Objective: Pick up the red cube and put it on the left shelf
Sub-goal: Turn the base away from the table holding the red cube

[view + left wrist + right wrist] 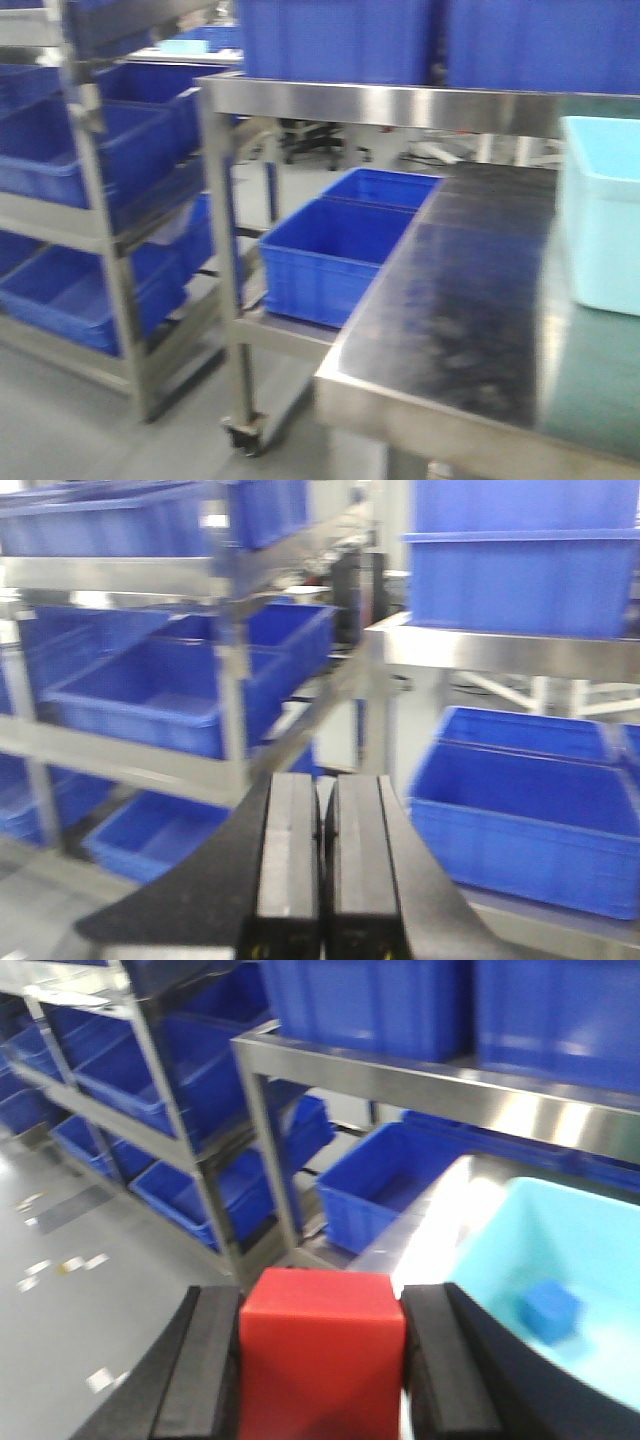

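Right gripper (pixel 322 1385): clamped on the red cube (pixel 322 1330), one black pad (pixel 205 1370) against each side face, the cube's top face clear above the pads. The cube is held in the air, off every surface. Just to its right stands a pale turquoise bin (pixel 590 1230) holding one small blue cube (pixel 550 1310) on its floor; no other contents can be made out. Left gripper (pixel 322 860): fingers (pixel 290 860) drawn together with only a thin slit between them, nothing held. In the front view the turquoise bin (pixel 600 220) rests on the right of a steel table top (pixel 450 300); its interior is hidden from that angle. Beyond the table's left edge, on a lower steel tier, sit two open dark blue crates, the near one (pixel 325 250) showing a bare floor, the far one (pixel 385 185) touching its rear wall, contents not discernible. More blue crates (pixel 335 40) stand on the tier above. Further left is a separate steel rack (pixel 100 200) with blue crates (pixel 60 160) on each level; those seen from the left wrist show no contents. The red cube is well apart from this rack.
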